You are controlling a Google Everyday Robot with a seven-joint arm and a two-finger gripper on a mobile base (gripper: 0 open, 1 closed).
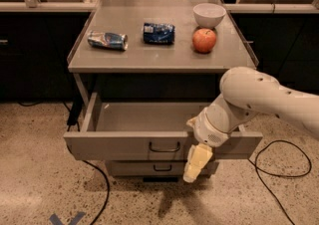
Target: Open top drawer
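Observation:
The top drawer (119, 145) is grey metal with a wide front and stands pulled far out from under the table. Its shallow grey tray (144, 117) shows bare. A small dark loop handle (164, 147) sits at the centre of its front. My gripper (196, 165) hangs from the white arm just right of the handle, in front of the drawer front, its cream fingers pointing down. It holds nothing that I can see.
On the grey table top (159, 50) lie a crushed can (107, 40), a blue packet (159, 33), a red apple (205, 40) and a white bowl (209, 14). A narrower drawer (154, 168) sits below. Black cables (279, 169) run on the speckled floor.

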